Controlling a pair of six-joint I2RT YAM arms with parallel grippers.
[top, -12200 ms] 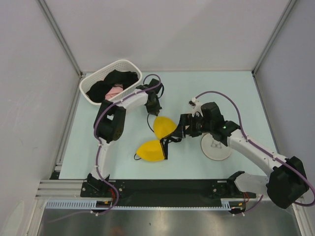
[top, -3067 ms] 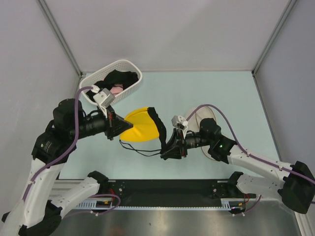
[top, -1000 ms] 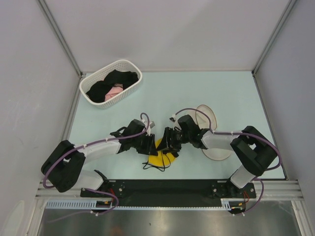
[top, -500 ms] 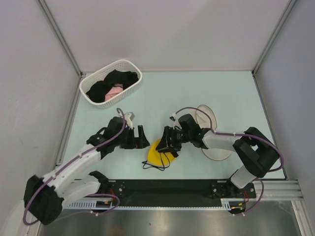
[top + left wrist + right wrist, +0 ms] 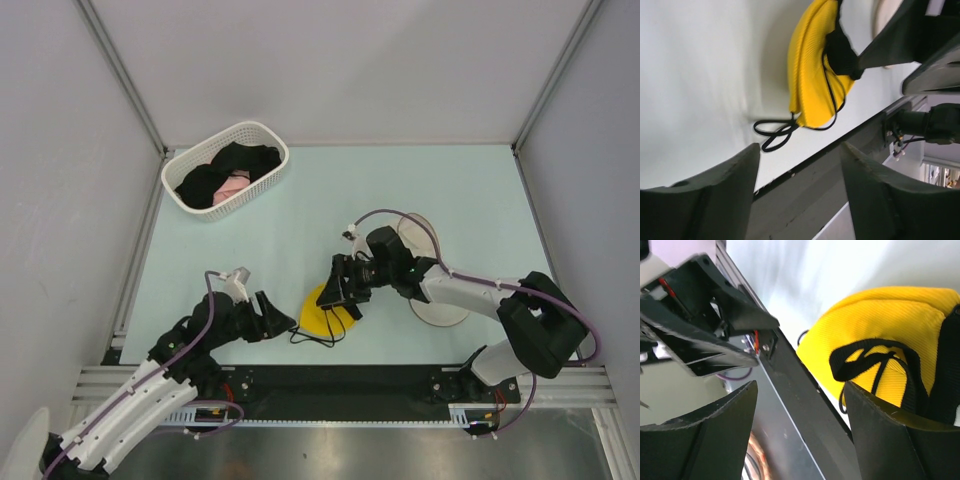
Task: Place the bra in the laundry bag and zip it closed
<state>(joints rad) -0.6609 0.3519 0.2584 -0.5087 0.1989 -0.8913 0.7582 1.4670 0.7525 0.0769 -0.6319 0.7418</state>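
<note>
Bra folded, long axis near-to-far

The bra lies on the table, the laundry bag to its right, the basket well behind-left.

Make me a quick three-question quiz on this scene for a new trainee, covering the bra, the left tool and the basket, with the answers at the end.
1. True or false: the bra lies on the table, outside the laundry bag.
2. The left tool is: A. shut on the bra; B. open, holding nothing; C. out of view.
3. What colours are the garments in the white basket?

Key: 1 true. 2 B. 3 black and pink.
</note>
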